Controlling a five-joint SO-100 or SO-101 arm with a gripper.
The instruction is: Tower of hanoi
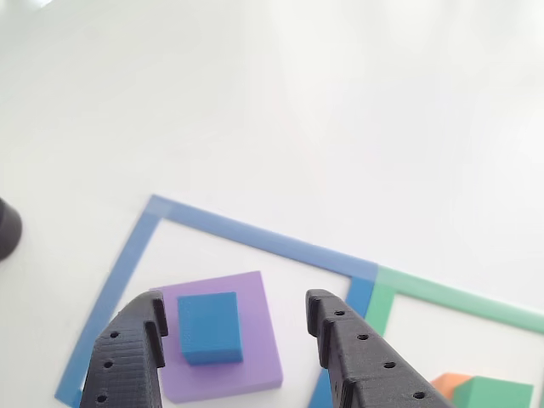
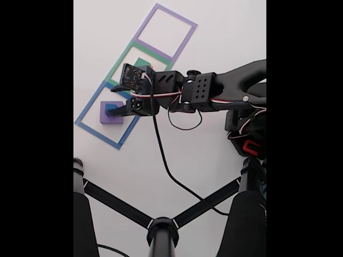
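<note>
The flat matte purple square block [image 1: 223,336] lies inside the blue tape square outline [image 1: 127,259], serving as the base. On it rests the small matte blue cube [image 1: 209,326]. The black two-finger gripper [image 1: 236,327] hangs spread, jaws flanking the cube, likely ready to pinch it.

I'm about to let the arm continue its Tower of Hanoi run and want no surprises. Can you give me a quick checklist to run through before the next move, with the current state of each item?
1. Gripper open: ok, the jaws stand wide apart.
2. Blue block between the fingers: ok, it sits in the gap, touching neither finger.
3. Blue block seated on the purple block: ok, lying flat.
4. Purple block inside the blue tape square: ok.
5. Green block on the orange block in the green tape square: cannot tell, the frame edge cuts them off.
6. Gripper height for a grasp: cannot tell.
</note>
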